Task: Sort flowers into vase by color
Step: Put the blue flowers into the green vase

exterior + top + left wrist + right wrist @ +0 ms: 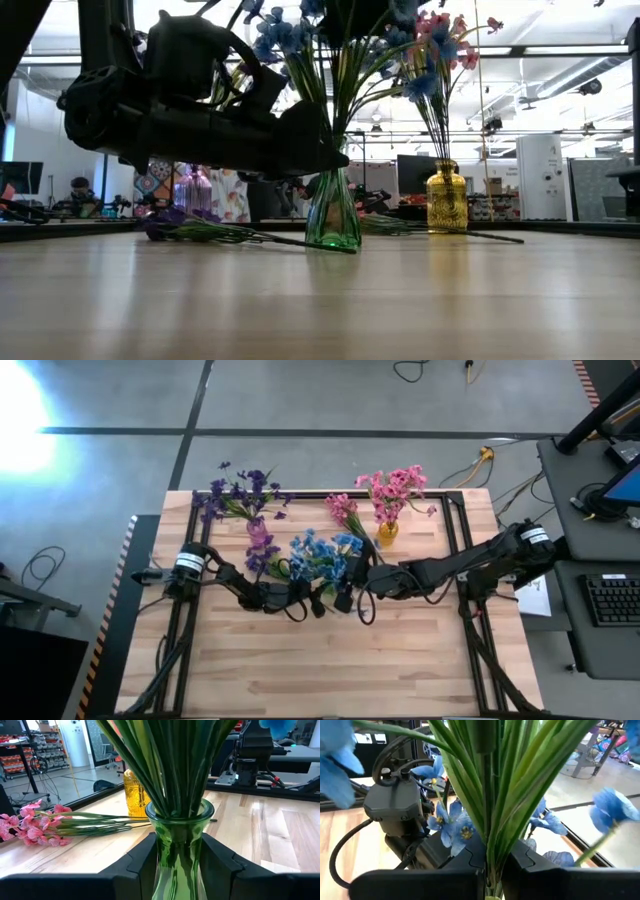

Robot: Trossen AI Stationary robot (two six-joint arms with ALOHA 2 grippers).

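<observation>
Purple flowers [238, 493] are standing near the table's [400, 660] far left corner, and a purple glass vase [193, 190] is showing in the low view behind a purple sprig [200, 231] lying flat on the wood. The left gripper [177, 862] is reaching in from the left side toward the middle, its fingers [140, 862] standing partly apart on either side of the green vase [179, 845] and pressing against the glass. That vase is standing upright near the table's middle and is holding the blue flowers [318, 555] on their bundled green stems [165, 765]. The right gripper [492, 867] is coming in from the right above the vase, with its fingers pinched nearly together on the stems of the blue bunch; which single stem it is gripping is hard to make out. To the right, a loose pink sprig [35, 825] is lying flat on the wood beside the yellow vase [387, 532], which is standing upright toward the far edge and carrying the pink flowers [395, 488].
</observation>
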